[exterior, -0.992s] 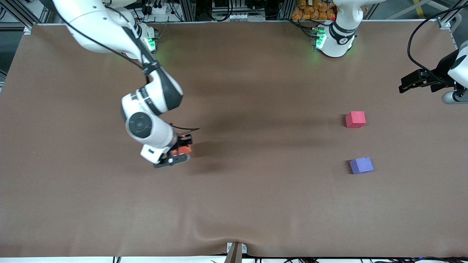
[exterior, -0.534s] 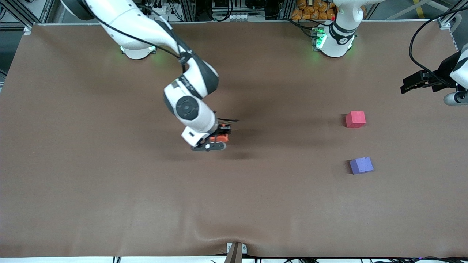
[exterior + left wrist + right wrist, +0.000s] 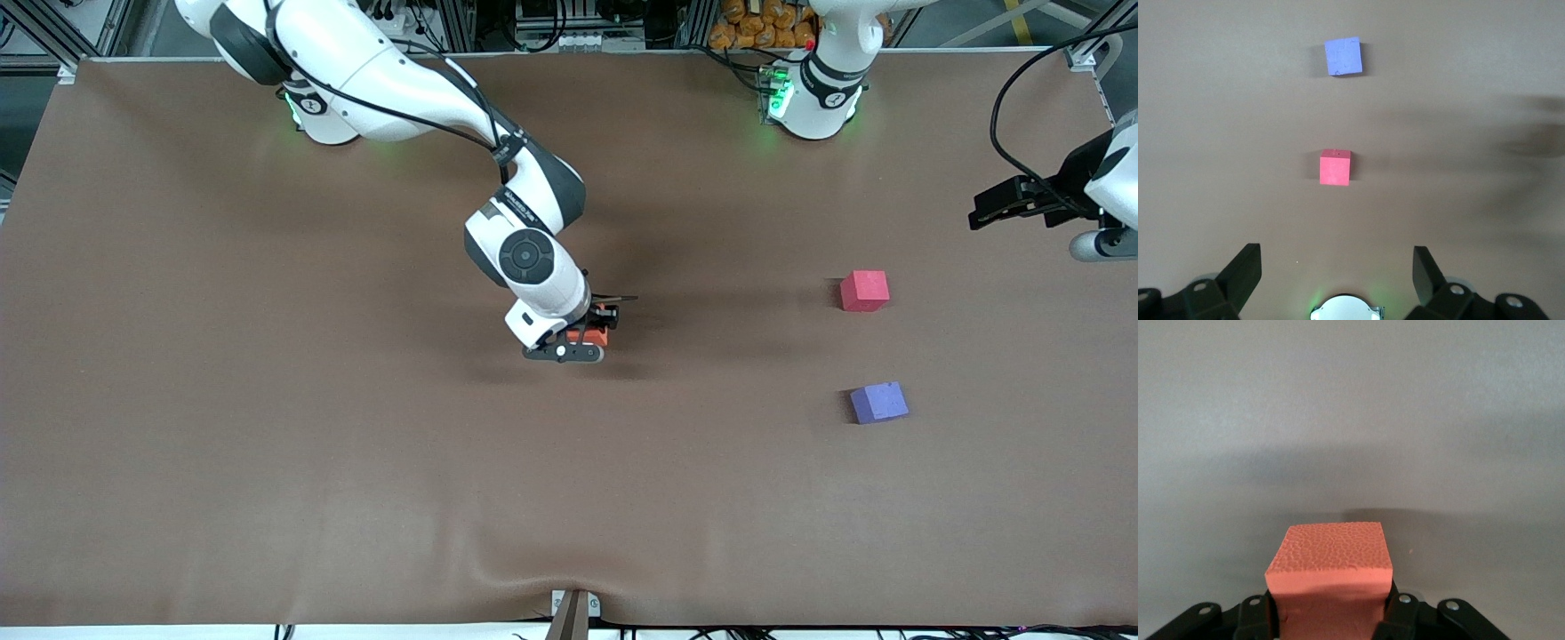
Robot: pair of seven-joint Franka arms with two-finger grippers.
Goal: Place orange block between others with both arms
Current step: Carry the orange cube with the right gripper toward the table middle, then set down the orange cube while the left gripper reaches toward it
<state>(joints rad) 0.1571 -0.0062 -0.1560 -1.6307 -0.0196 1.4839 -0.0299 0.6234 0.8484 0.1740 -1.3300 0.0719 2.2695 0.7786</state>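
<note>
- My right gripper (image 3: 582, 342) is clamped on the orange block (image 3: 590, 337); in the right wrist view the fingers (image 3: 1395, 613) press both its sides, and it hangs over the middle of the brown table (image 3: 267, 444).
- The goal is the gap between the red-pink block (image 3: 864, 290) and the purple block (image 3: 878, 402), which sit well apart from my load, toward the left arm's end of the table, the purple one nearer the front camera.
- My left gripper (image 3: 1005, 203) waits with jaws spread wide and nothing in them, up over that end of the table; its wrist camera looks down on the pink cube (image 3: 1335, 167) and the purple one (image 3: 1343, 56).
- I judge this step to be the carry toward a handover point, since the right arm looks close to full stretch.
- To do it well, I would hold the block level and clear of the cloth, keep the squeeze gentle because the foam may dent, and stop where the left arm can reach without nudging either cube.
- The main risk, I think, is setting it down skewed, or brushing a cube on approach.
</note>
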